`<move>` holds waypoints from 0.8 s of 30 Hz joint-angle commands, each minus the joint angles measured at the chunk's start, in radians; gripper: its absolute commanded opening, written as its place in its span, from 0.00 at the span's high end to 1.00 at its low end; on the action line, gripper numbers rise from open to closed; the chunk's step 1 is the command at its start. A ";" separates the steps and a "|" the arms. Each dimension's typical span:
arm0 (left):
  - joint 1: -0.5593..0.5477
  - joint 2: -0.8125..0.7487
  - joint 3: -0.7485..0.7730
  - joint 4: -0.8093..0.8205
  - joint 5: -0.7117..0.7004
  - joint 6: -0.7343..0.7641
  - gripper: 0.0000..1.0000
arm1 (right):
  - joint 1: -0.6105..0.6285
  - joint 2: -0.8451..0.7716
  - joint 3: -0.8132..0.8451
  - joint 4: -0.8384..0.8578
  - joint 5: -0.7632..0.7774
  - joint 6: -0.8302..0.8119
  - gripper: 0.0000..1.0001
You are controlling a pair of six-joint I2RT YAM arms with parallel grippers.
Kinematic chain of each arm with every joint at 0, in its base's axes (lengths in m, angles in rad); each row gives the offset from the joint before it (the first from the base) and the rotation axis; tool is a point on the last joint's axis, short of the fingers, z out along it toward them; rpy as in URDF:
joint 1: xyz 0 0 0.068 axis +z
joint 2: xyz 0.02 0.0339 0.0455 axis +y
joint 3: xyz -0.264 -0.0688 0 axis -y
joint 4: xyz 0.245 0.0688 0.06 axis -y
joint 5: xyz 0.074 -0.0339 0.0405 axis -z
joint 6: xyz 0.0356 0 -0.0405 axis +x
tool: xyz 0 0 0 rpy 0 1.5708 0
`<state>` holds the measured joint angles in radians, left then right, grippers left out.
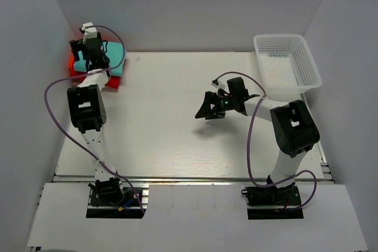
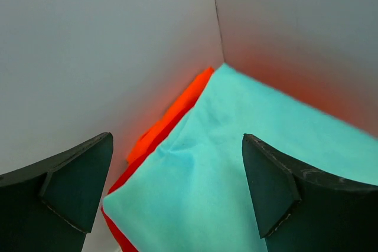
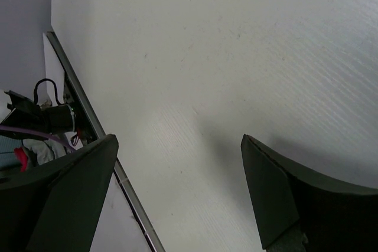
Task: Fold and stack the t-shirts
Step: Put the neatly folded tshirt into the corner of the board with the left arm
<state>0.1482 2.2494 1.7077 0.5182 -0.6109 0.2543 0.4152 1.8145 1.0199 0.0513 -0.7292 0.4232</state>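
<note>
- White table (image 1: 171, 140) boxed in by pale grey walls (image 1: 195, 4), seen from the top camera, with both arms bolted at the near edge.
- Over in the far-left corner sits the pile: a teal t-shirt (image 1: 117, 56) on top and a red t-shirt (image 1: 113, 82) poking out underneath (it throws a red glow onto the wall).
- Left gripper (image 1: 80, 48) is right above that pile, arm stretched out along the left edge.
- Right gripper (image 1: 202, 105) hangs over the middle of the table, pointing left, jaws spread and holding nothing.
- White mesh basket (image 1: 277, 38) is parked at the far-right corner, well apart from the shirts.
- Switching to the left wrist: teal cloth fills the space between the two dark fingers (image 2: 65, 193), lying smooth with a light crease.
- An orange edge (image 2: 177, 107) runs along the wall side of the teal shirt, and red shows at its near corner.
- The jaws here are wide apart and grip nothing; whether the tips touch the cloth, I cannot tell.
- Now the right wrist: bare white tabletop between the black fingers (image 3: 283, 199), jaws released, a soft shadow below.
- At the left of that view runs the metal rail (image 3: 88, 116) on the table's near edge.
</note>
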 commanded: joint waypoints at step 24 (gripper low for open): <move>0.203 0.028 0.171 -0.546 0.767 -0.432 0.06 | 0.025 -0.024 -0.021 -0.013 -0.046 -0.063 0.10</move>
<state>0.2962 2.2387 1.8252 0.0170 0.0769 -0.0986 0.4366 1.7794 0.9684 0.0467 -0.7517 0.3824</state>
